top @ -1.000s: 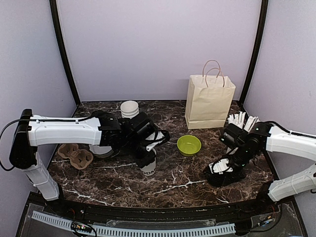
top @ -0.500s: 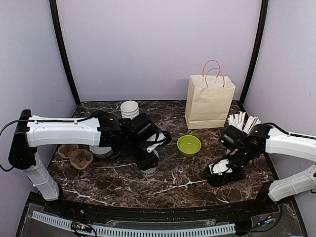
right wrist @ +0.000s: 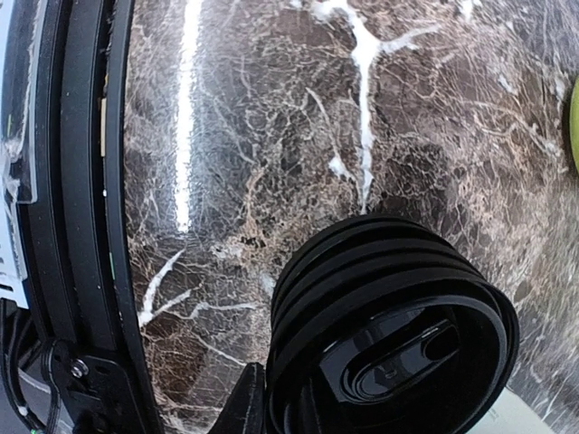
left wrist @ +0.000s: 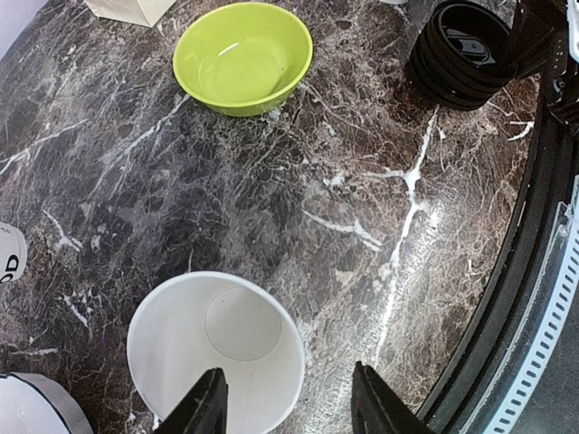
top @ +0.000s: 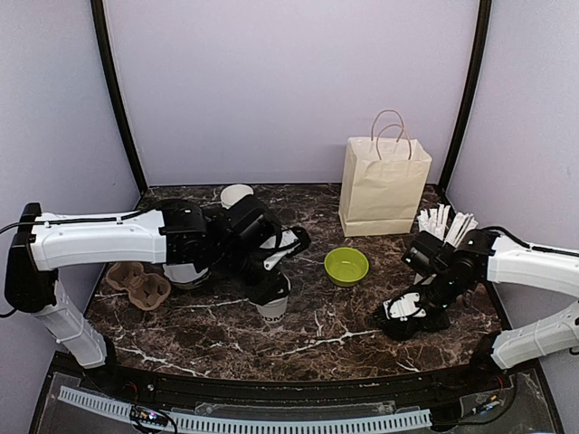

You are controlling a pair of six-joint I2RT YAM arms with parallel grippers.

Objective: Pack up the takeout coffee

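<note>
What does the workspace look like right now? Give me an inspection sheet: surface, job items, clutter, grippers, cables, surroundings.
Surface: dark marble table, no spills seen.
Job's things: open white cup upright, no lid; another lettered cup partly in frame; black lid stack by the right arm; paper bag upright at the back; cup carrier at left.
Clutter: green bowl, empty; cup of white sticks; white cup stack.
Grippers: left gripper open over the open cup's rim; right gripper at the lid stack, jaws unreadable.
Cables: black loop at the left wrist.
Surroundings: lilac walls; black posts at the corners; black rail and slotted white strip along the front edge.
</note>
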